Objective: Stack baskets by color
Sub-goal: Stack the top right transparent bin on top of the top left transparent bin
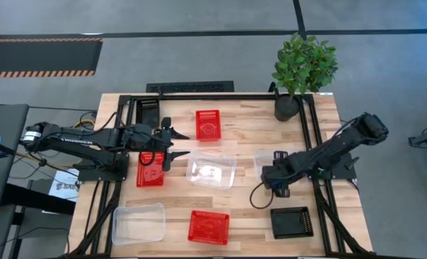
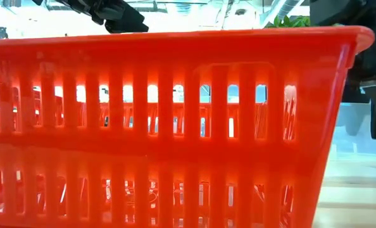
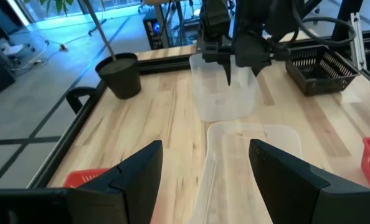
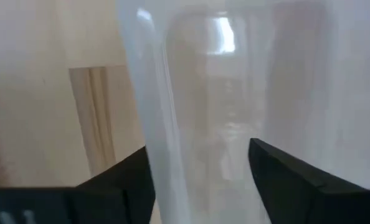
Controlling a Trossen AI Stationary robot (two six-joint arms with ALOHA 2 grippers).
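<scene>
At far left, left hand [image 1: 187, 144] hovering above the surface [image 1: 249, 140], released, jaws spread wide with nothing between them; same wide spread seen from its wrist [image 3: 205, 149]. Just under and beside it, a red basket [image 1: 150, 170] standing on the wood. Nearer the front edge on that side, a clear basket [image 1: 138, 223], well apart from the others.

Toward the middle, a second red basket [image 1: 208, 124] at the back, a second clear basket [image 1: 212, 170] in the centre just ahead of the left hand, and a third red basket [image 1: 208, 226] at the front, filling the low view with its slotted wall [image 2: 175, 126].

Further right, a third clear basket [image 1: 271, 158] with right hand [image 1: 277, 160] reaching down onto it, astride one see-through wall [image 4: 200, 149]. Not clenched on that wall, merely set around it; cannot tell whether closing. From the left wrist, this hand [image 3: 241, 71] seen at the far basket's rim [image 3: 225, 99].

At the front right, a black basket [image 1: 292, 221]. At the back right corner, a potted plant [image 1: 300, 72].
</scene>
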